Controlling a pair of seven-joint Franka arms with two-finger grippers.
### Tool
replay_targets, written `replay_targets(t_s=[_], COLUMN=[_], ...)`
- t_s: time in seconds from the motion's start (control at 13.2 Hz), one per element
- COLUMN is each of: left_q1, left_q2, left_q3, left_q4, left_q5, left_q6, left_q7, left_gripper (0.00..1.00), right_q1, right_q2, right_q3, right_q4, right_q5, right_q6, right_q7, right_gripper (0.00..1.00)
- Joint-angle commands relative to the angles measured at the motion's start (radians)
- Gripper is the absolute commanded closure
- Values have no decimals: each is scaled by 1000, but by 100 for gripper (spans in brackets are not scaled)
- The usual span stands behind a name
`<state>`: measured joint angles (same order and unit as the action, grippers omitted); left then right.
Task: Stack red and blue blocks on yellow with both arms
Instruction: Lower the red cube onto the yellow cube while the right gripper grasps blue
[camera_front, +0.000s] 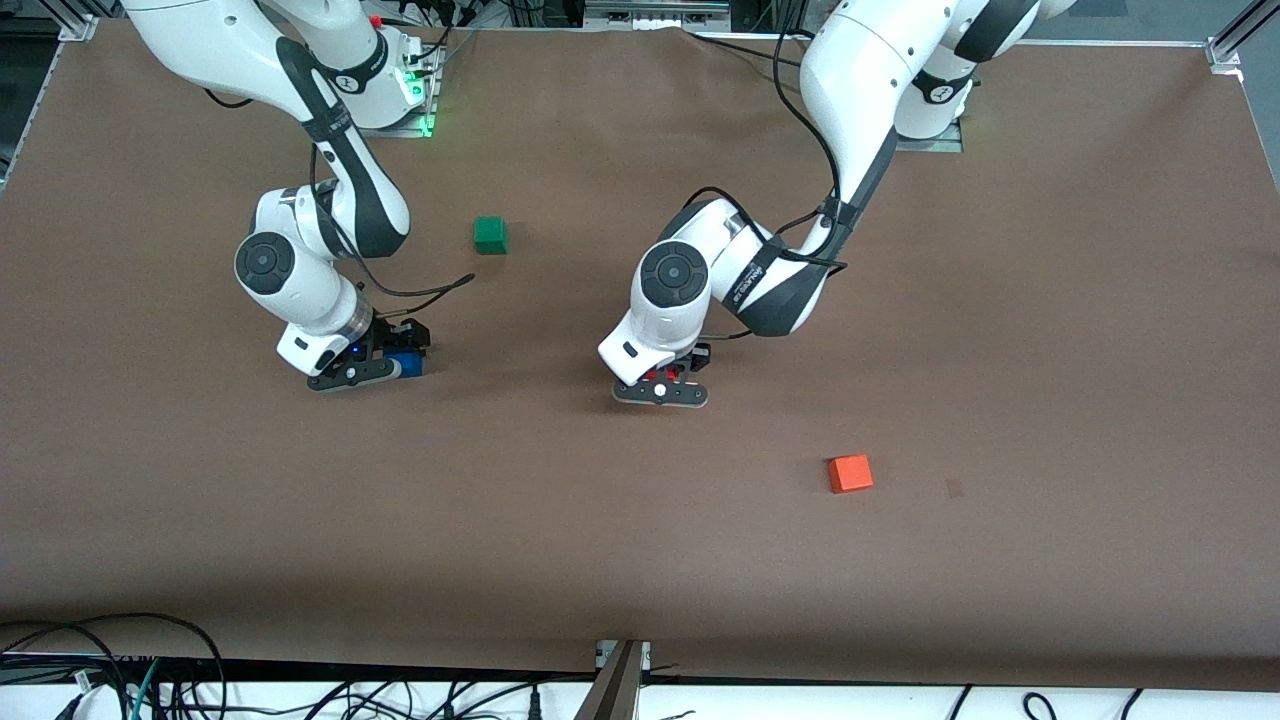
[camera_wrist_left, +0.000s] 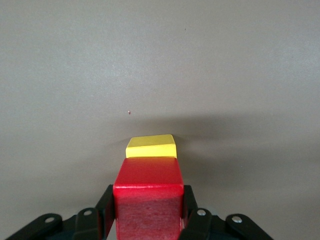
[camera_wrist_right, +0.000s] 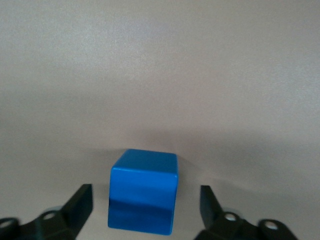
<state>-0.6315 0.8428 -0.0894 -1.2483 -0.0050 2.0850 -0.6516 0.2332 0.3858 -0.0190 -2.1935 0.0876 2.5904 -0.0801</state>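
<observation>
Left wrist view shows us our left gripper (camera_wrist_left: 148, 212) with its jaws pinching the red block (camera_wrist_left: 148, 200), which hangs just above the yellow block (camera_wrist_left: 150, 146) lying on the tabletop (camera_wrist_left: 160, 60). We judge this the placing step, and the two cubes do not quite line up: the yellow one peeks out past the red one's top edge. We should shift the red block until it covers the yellow square, keep its faces parallel to the ones below, lower straight until they touch, and only then release. Letting go early or off-centre could tip the red cube off.

In the front view that gripper (camera_front: 662, 388) sits low near the middle of the tabletop, so the yellow block is hidden there.

Our right gripper (camera_wrist_right: 146, 210) straddles the blue block (camera_wrist_right: 144, 197), which rests on the tabletop toward the right arm's end; the jaws stand spread on either side with gaps showing, not yet gripping. We should centre them so both pads meet the faces together, then close squarely.

Green (camera_front: 490, 234) and orange (camera_front: 850, 473) cubes lie well apart from both and need no attention.
</observation>
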Motion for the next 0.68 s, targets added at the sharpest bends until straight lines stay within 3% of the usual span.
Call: replay_targets(t_s=[0.0, 0.3, 0.61], left_q1=[-14, -16, -13], left_q2=[28, 70, 70], left_q3=[16, 16, 17], left_q4=[44, 113, 112], left_q5=[-4, -4, 2], left_q6=[-6, -8, -11], left_q7=[-17, -49, -42], left_gripper=[100, 100, 100], right_q1=[-5, -5, -5], right_q2=[-8, -10, -68], right_q3=[4, 4, -1], right_q4=[-18, -18, 21], right_q5=[9, 9, 9], right_q6=[24, 19, -80], right_q7=[-24, -24, -24], right_gripper=[27, 44, 47])
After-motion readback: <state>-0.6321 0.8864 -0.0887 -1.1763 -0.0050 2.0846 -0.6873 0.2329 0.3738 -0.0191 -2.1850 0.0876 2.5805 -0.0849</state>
